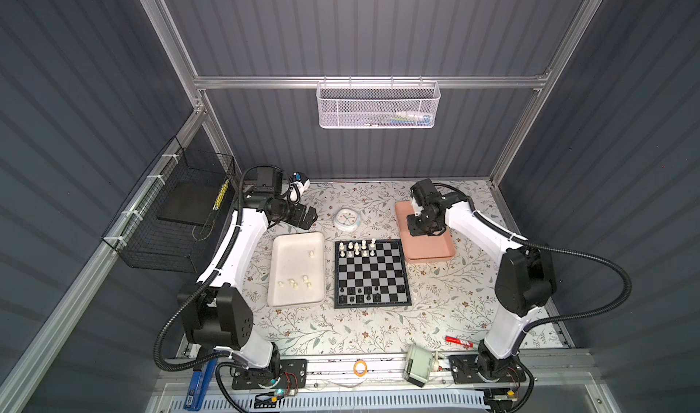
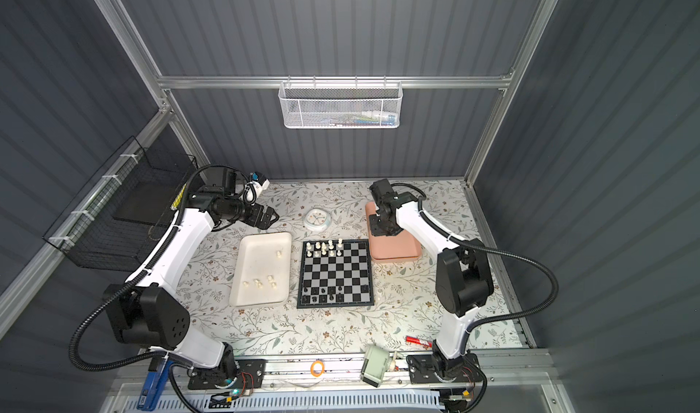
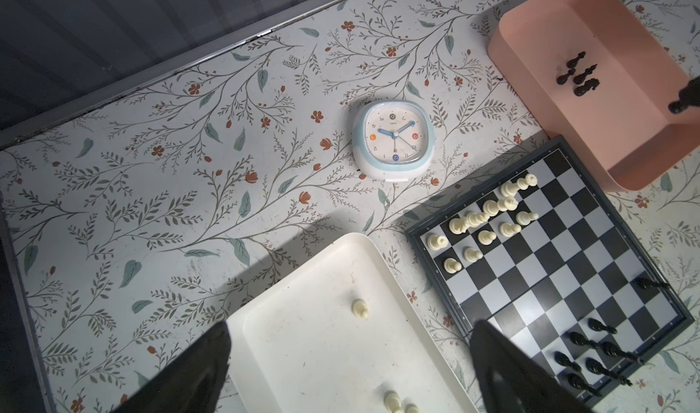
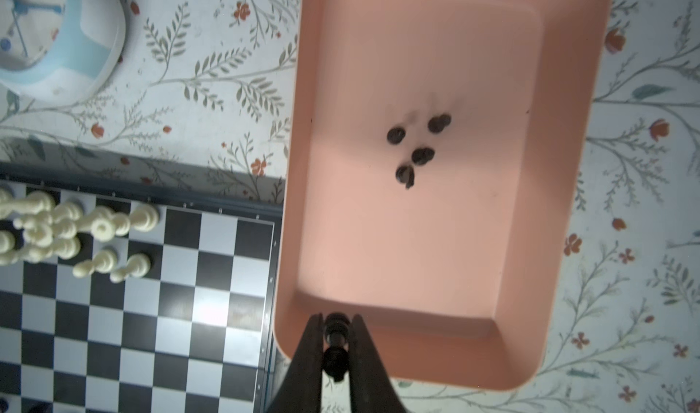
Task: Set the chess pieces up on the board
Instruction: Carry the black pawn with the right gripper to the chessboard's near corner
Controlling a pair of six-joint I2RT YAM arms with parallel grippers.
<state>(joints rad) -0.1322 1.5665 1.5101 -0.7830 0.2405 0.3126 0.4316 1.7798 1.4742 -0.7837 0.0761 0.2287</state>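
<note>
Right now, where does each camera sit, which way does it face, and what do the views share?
Top views: high overhead, looking down at the board and both arms.
Left wrist: on the left arm, facing the clock and white tray; the open left gripper frames the edge.
Right wrist: above the pink tray; the right gripper pinches a black piece.
Shared: both wrist views show board, clock, pink tray.

Right gripper (image 4: 337, 350): finger bases cut off by frame edge in right wrist view; fingers show beside own wrist in both top views.
Black piece (image 4: 335, 348) between fingers: type not clear, blurred.
Four black pieces (image 4: 416, 149) in pink tray (image 4: 560, 202): blurred, types not clear.
Clock (image 4: 57, 32): cut off at corner.
Black pieces on board (image 1: 360, 291): too small to name in top views.
</note>
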